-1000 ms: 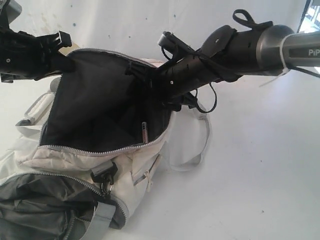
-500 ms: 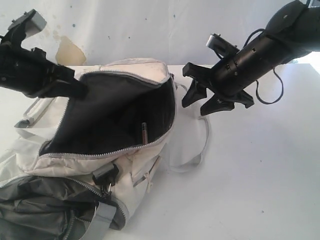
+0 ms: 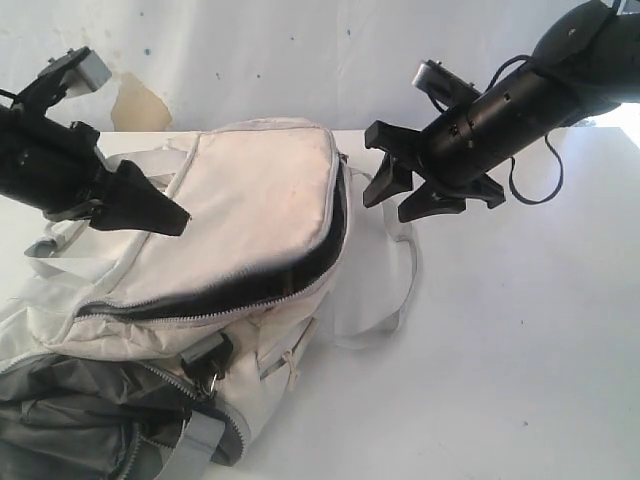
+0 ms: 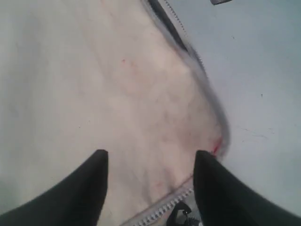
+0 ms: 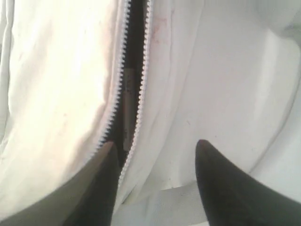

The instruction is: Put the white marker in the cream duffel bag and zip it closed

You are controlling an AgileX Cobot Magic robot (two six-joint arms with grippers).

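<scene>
Flap's dropped since half a second back: the top panel of the cream duffel bag point(image 3: 262, 190) that was propped up now lies flat over the opening, and the left gripper point(image 3: 165, 214) has let go of it, jaws spread with nothing between them, just above the cream fabric near the bag's left side. The right gripper point(image 3: 390, 208) hangs about where it was, off the bag's right end above the table point(image 3: 500, 350), jaws apart too and gripping nothing. The zip point(image 3: 215, 312) isn't done up; a dark strip of lining shows along the front edge and round the right corner. You can't spot the white marker point(image 5: 127, 113) from the exterior view, but in the right wrist view a slim pale barrel lies down inside the gap between the two rows of zip teeth, so it's in the bag.
</scene>
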